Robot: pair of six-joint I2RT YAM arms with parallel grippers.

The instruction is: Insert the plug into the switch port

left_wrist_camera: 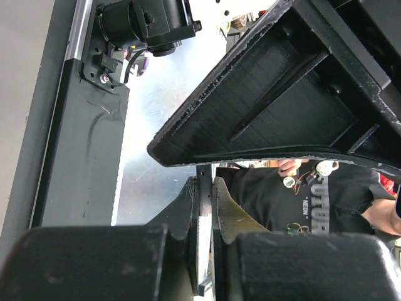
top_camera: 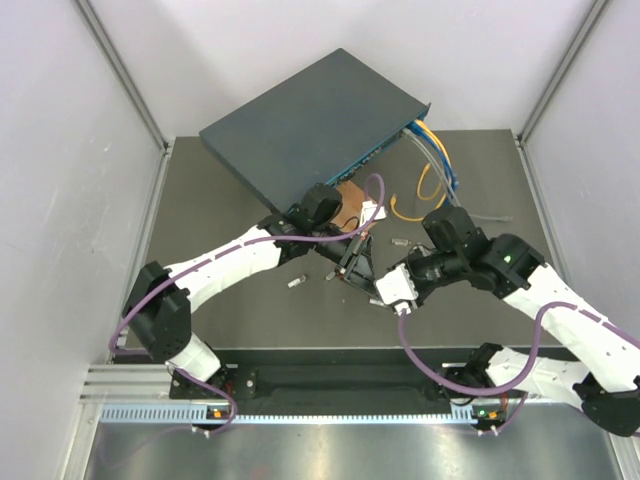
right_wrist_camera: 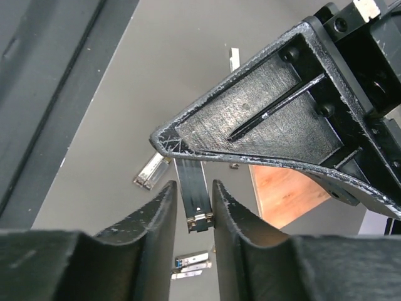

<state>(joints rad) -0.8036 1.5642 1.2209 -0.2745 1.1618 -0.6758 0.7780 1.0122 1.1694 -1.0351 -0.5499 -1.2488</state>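
Note:
The switch (top_camera: pixel 310 120) is a flat dark blue-grey box at the back, its teal socket face (top_camera: pixel 375 155) turned toward the front right. The two grippers meet in mid-air in front of it. My left gripper (left_wrist_camera: pixel 205 182) is shut on the plug (left_wrist_camera: pixel 205 200), a thin black module with a metal end. In the right wrist view the plug (right_wrist_camera: pixel 193 182) hangs from the left gripper's finger (right_wrist_camera: pixel 269 119) into my right gripper (right_wrist_camera: pixel 191 188). The right jaws stand round it, touching on one side with a small gap on the other.
A thin brown wooden square (top_camera: pixel 348 200) lies in front of the switch and also shows in the right wrist view (right_wrist_camera: pixel 285 191). Loose modules lie on the mat (top_camera: pixel 296 282) (top_camera: pixel 399 241) (right_wrist_camera: pixel 150 170) (right_wrist_camera: pixel 191 258). Yellow and blue cables (top_camera: pixel 432 160) run from the switch's right end.

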